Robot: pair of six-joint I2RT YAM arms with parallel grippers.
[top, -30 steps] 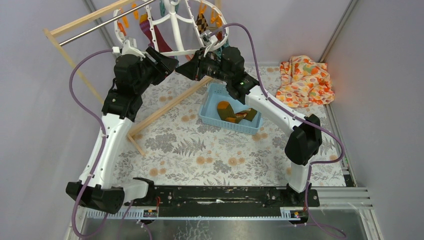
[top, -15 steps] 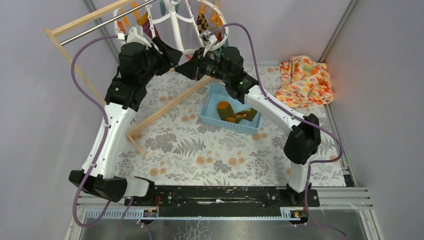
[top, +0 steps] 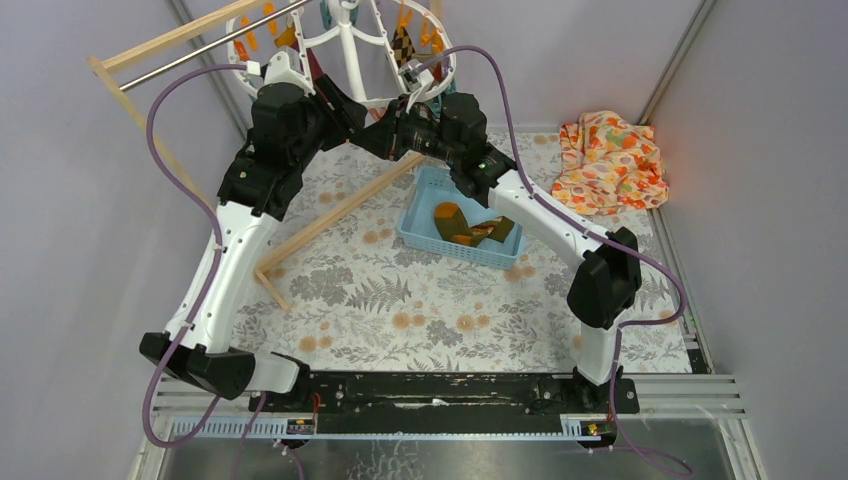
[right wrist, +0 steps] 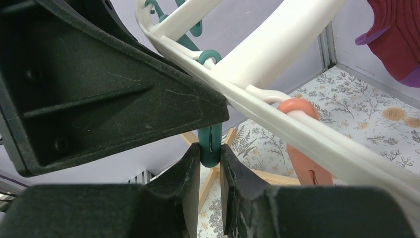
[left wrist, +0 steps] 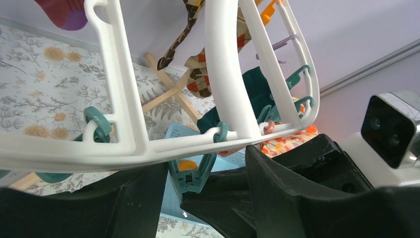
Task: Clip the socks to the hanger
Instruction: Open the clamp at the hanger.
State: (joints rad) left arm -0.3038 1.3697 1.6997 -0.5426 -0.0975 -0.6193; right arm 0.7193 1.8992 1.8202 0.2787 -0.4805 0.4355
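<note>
The white hanger (top: 345,55) hangs at the far middle, with an argyle sock (top: 403,42) clipped on. In the left wrist view its ring (left wrist: 225,74) carries a maroon sock (left wrist: 62,10), the argyle sock (left wrist: 198,74) and a teal sock (left wrist: 257,94). My right gripper (right wrist: 210,156) is shut on a teal clip (right wrist: 210,141) under the ring (right wrist: 277,49). My left gripper (left wrist: 198,193) is open and empty, its jaws either side of that clip (left wrist: 192,176), just below the ring. Olive-mustard socks (top: 470,228) lie in the blue basket (top: 413,225).
A wooden-post rack with a metal bar (top: 170,45) stands at the far left, its base beam (top: 330,215) running across the floral mat. An orange floral cloth (top: 610,160) lies at the far right. An orange-pink clip (right wrist: 302,148) hangs beside the teal one.
My left arm has risen and moved farther back and right, up to the hanger ring beside the right gripper. The right arm has stayed still on the clip.
</note>
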